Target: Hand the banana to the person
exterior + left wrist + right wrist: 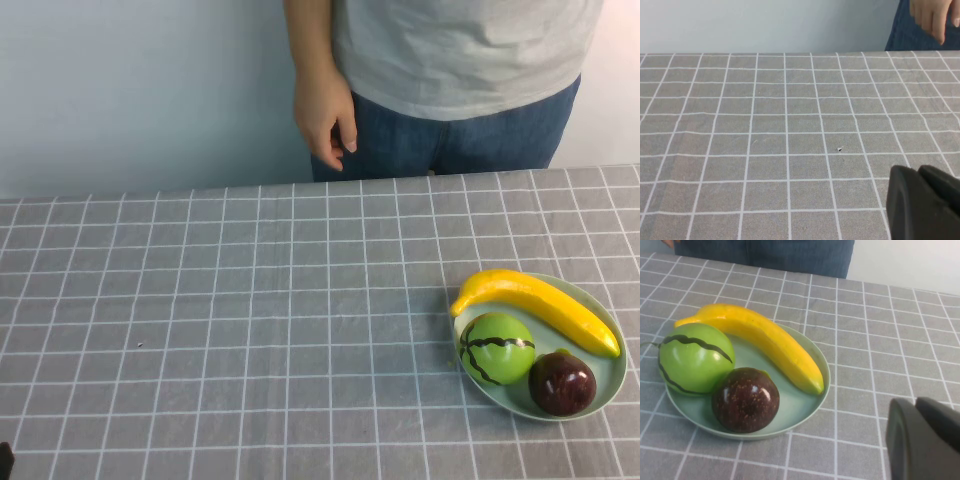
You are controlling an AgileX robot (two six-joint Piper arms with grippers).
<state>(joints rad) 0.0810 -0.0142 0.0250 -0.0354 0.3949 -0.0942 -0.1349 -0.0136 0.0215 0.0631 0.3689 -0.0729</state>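
Note:
The banana [540, 305] lies on a pale green plate [610, 385] at the table's right side, along the plate's far rim. It also shows in the right wrist view [765, 342]. The person [450, 60] stands behind the table's far edge, one hand [325, 115] hanging down empty. My right gripper [916, 404] is shut and empty, well above the cloth beside the plate, apart from the banana. My left gripper [918, 172] is shut and empty over the bare cloth on the left. Neither gripper shows in the high view.
A green striped ball [497, 348] and a dark purple fruit [562, 383] share the plate with the banana. A grey checked cloth [250, 330] covers the table. The person's hand [935, 17] shows beyond the far edge in the left wrist view.

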